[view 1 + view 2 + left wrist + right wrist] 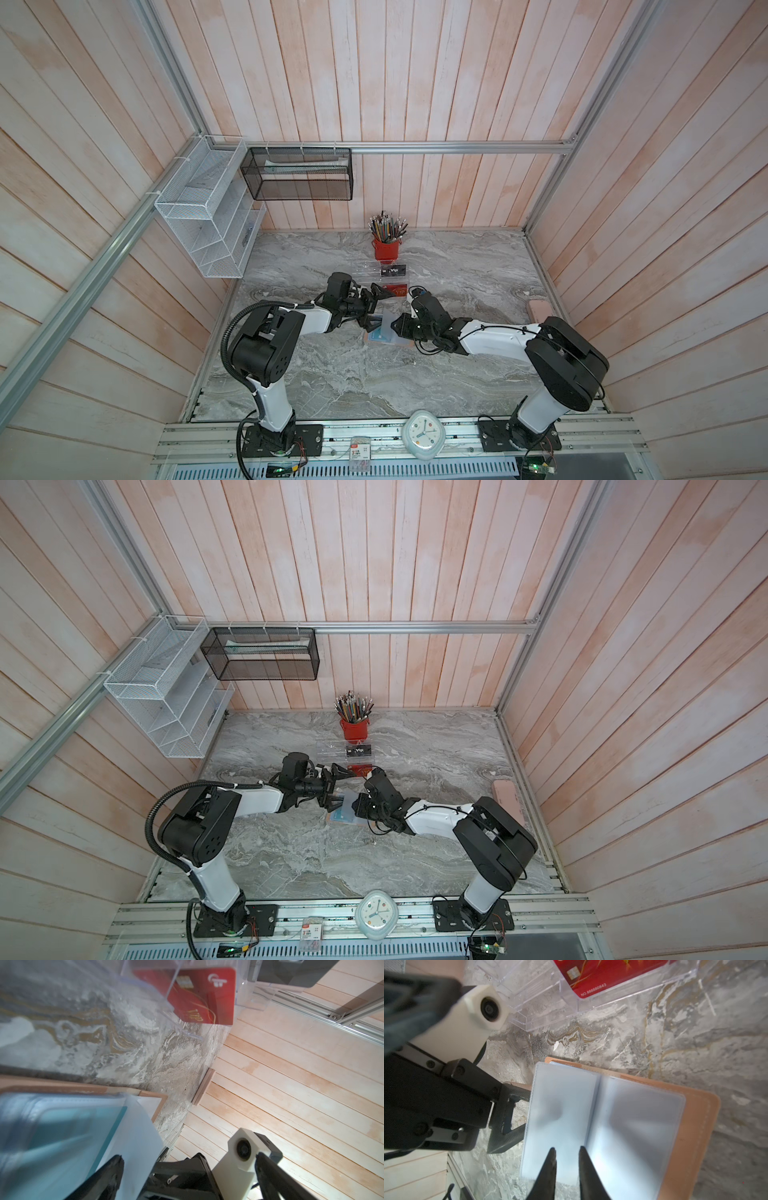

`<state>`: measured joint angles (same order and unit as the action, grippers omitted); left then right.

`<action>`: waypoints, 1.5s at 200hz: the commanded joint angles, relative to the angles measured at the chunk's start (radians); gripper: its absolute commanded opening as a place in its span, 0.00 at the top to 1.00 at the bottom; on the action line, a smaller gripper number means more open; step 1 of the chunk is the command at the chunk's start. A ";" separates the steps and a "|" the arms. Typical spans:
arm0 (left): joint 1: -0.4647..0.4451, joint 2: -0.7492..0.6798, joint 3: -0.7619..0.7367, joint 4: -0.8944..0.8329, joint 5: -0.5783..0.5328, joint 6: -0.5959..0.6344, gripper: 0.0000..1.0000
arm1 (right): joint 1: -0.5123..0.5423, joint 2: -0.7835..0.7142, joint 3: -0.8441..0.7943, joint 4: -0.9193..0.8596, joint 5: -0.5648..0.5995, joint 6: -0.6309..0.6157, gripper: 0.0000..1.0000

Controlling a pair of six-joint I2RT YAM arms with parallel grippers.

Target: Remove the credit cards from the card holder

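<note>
Grey marble-patterned tabletop [332, 374], boxed in by pale plank walls [415, 83], with a red pencil cup [386, 248] at the back.

In both top views the card holder [390, 340] lies open and flat at mid-table, between the two grippers. Behind it a clear acrylic rack [365, 270] carries the black card [393, 271] on an upper tier and the red card [397, 291] on a lower one. The left gripper [376, 307] is spread wide at the holder's left edge. The right gripper [397, 325] reaches in from the right. A teal patch on the holder's left half is judged to be the teal card [379, 336].

Left wrist view: the teal card [72, 1126] sits inside a glossy translucent sleeve [135, 1126], close under one finger [112, 1172] of the wide-spread gripper. The image is blurred, so its long axis cannot be fixed.

Right wrist view: pale blue-grey sleeves [633, 1126], thin and limp, fan like pages over the tan, stitched, leather-like cover. Those facing this camera look empty. The right gripper's fingertips [552, 1167] stand slightly apart over the fold, with nothing seen pinched.

Assessment: two cards are out and one remains. It lies on the left gripper's side, so that arm is nearer. The coming move depends on finding the sleeve's mouth, which cannot be located here
</note>
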<state>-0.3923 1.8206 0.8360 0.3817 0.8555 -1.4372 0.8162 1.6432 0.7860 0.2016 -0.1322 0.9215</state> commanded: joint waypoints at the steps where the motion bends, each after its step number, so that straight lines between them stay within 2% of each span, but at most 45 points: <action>1: -0.003 0.013 0.023 0.010 -0.015 -0.005 0.00 | -0.004 -0.032 -0.019 -0.026 0.018 0.002 0.74; 36: -0.006 0.011 0.023 0.008 -0.017 -0.007 0.00 | -0.006 -0.087 -0.049 -0.060 0.041 0.004 0.63; 55: -0.013 0.015 0.030 0.008 -0.018 -0.010 0.00 | -0.008 -0.158 -0.093 -0.074 0.065 0.010 0.48; 76: -0.025 0.015 0.036 0.010 -0.022 -0.018 0.00 | -0.017 -0.241 -0.132 -0.124 0.105 0.012 0.25; 93: -0.038 0.015 0.042 0.013 -0.030 -0.026 0.00 | -0.041 -0.304 -0.163 -0.159 0.114 0.007 0.14; 108: -0.054 0.021 0.050 0.014 -0.036 -0.031 0.00 | -0.055 -0.353 -0.184 -0.192 0.134 0.005 0.10; 134: -0.077 0.042 0.061 0.024 -0.046 -0.042 0.00 | -0.064 -0.416 -0.213 -0.222 0.185 0.003 0.05; 159: -0.090 0.067 0.057 0.049 -0.053 -0.057 0.00 | -0.084 -0.438 -0.234 -0.212 0.164 0.009 0.05; 212: -0.114 0.108 0.047 0.083 -0.066 -0.077 0.00 | -0.106 -0.430 -0.268 -0.103 0.018 -0.038 0.04; 242: -0.114 0.118 0.036 0.099 -0.066 -0.086 0.00 | -0.124 -0.399 -0.297 0.001 -0.079 -0.005 0.05; 262: -0.106 0.112 0.017 0.117 -0.064 -0.097 0.00 | -0.136 -0.367 -0.313 0.063 -0.140 0.024 0.06; 300: -0.072 0.079 0.002 0.102 -0.053 -0.081 0.00 | -0.138 -0.300 -0.288 0.126 -0.248 -0.015 0.09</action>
<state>-0.4900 1.9194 0.8608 0.4686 0.8040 -1.5234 0.6807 1.3170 0.4870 0.2413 -0.2779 0.9199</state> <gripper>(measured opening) 0.999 0.916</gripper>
